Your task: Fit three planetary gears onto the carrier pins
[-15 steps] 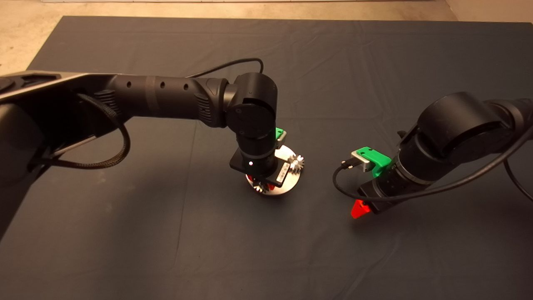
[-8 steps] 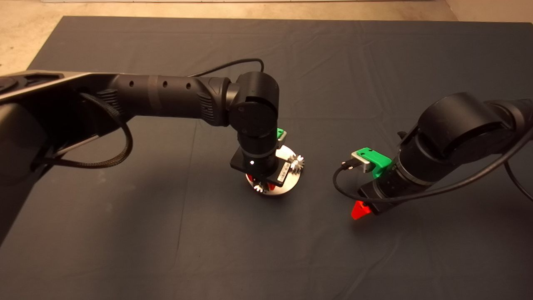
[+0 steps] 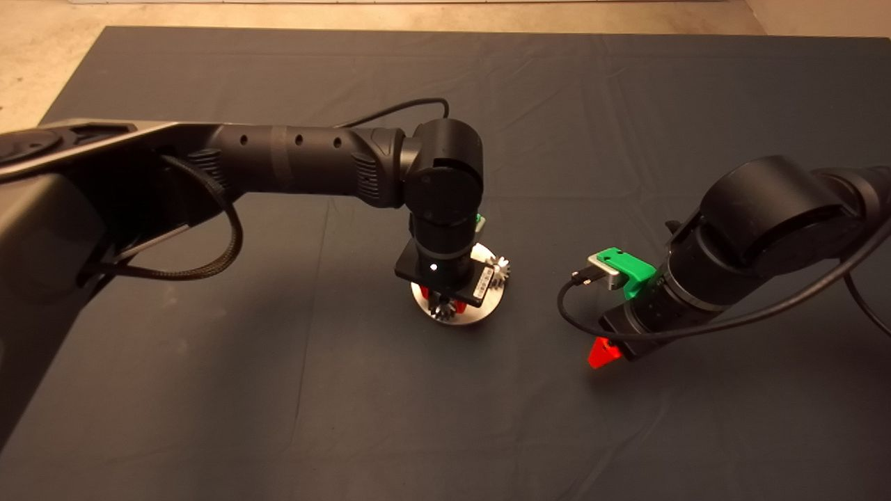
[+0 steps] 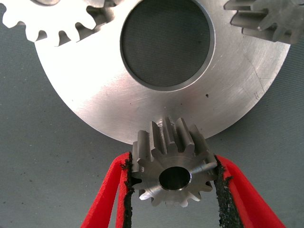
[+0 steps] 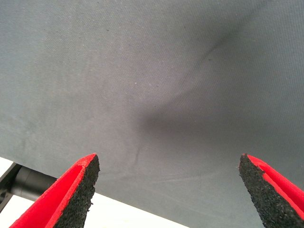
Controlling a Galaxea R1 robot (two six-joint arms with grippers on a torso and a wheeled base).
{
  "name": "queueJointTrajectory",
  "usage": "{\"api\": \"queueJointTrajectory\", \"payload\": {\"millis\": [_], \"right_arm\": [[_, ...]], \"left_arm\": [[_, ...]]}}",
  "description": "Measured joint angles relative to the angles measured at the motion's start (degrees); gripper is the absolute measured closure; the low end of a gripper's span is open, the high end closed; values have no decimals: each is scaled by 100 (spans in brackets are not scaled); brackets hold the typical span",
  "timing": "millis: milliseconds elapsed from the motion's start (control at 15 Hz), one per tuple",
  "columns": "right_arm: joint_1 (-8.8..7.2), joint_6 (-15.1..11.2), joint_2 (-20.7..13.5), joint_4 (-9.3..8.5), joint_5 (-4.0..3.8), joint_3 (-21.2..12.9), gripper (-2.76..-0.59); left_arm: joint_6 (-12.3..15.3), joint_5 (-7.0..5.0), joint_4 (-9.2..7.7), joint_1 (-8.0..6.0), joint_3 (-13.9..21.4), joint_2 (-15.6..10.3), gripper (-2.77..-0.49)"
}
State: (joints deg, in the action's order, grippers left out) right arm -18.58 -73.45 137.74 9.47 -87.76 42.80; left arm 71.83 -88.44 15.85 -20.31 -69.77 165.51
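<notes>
Three planetary gears, small, silvery-grey, pointed teeth. One gear (image 4: 173, 171) sat clamped between red fingers, centre hole open and facing the lens, hanging over the near rim of the disc (image 4: 109, 95) in the lower centre of the left wrist frame. Two other gears (image 4: 57, 19) (image 4: 268, 19) lay on the disc at upper left and upper right, cut off by the frame edge. Carrier pins were hidden from view.

Overhead head camera; close wrist cameras facing the mat (image 3: 209, 390).
</notes>
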Motion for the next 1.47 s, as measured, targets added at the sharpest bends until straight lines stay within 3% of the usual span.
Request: {"api": "queueJointTrajectory", "payload": {"millis": [467,1000,1133,1267,1333,1400,1467], "right_arm": [[0,-4,-25,-7,2,-28,-218],[0,-4,-30,-7,2,-39,-218],[0,-6,-30,-7,2,-41,-218],[0,-6,-30,-8,5,-41,-218],[0,-6,-42,-7,5,-44,-218],[0,-6,-75,-7,6,-46,-218],[0,-6,-114,-9,6,-61,-218]], "left_arm": [[69,64,-2,0,1,-40,-103],[270,105,0,-22,137,-121,-141],[410,104,-22,-231,320,-223,-144],[652,104,-33,-795,633,-441,-160],[741,104,-28,-1005,868,-592,-160],[855,105,-44,-1047,1119,-800,-164],[902,159,-72,-970,1373,-1077,-169]]}}
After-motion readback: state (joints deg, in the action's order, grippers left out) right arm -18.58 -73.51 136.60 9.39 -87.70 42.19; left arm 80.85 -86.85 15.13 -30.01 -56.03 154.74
